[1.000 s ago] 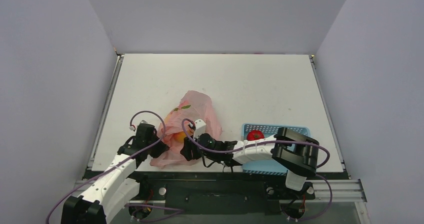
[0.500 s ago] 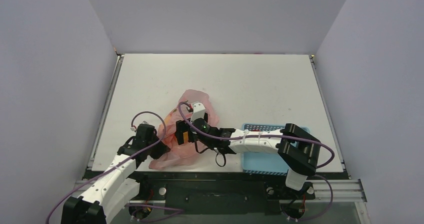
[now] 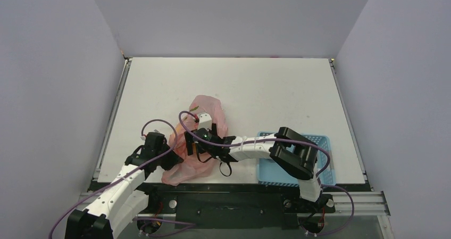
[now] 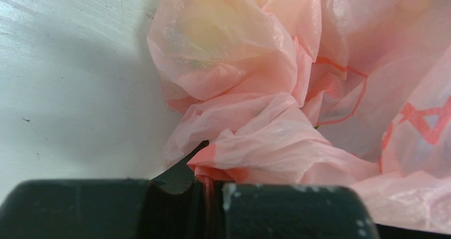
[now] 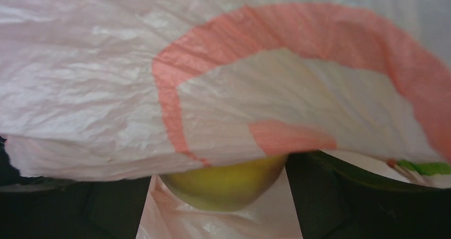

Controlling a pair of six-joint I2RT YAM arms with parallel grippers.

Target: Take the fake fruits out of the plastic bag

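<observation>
The pink plastic bag (image 3: 205, 114) lies crumpled at the table's near left-centre. My left gripper (image 3: 163, 155) is at the bag's near-left edge; in the left wrist view it (image 4: 213, 188) is shut on a bunched fold of the bag (image 4: 255, 90). My right gripper (image 3: 192, 141) reaches into the bag from the right. In the right wrist view it (image 5: 220, 202) is open, its dark fingers (image 5: 114, 209) on either side of a round yellow-green fruit (image 5: 223, 183), half covered by bag film (image 5: 213, 90). The other fruits are hidden.
A blue perforated basket (image 3: 266, 171) stands at the near right, partly covered by my right arm. The table is bounded by grey walls on three sides, with a metal rail along its near edge.
My right arm has moved its gripper, already at the bag, a little toward the back of the table. The red fruit seen in the basket earlier is now hidden by the arm. The left gripper has stayed put.
</observation>
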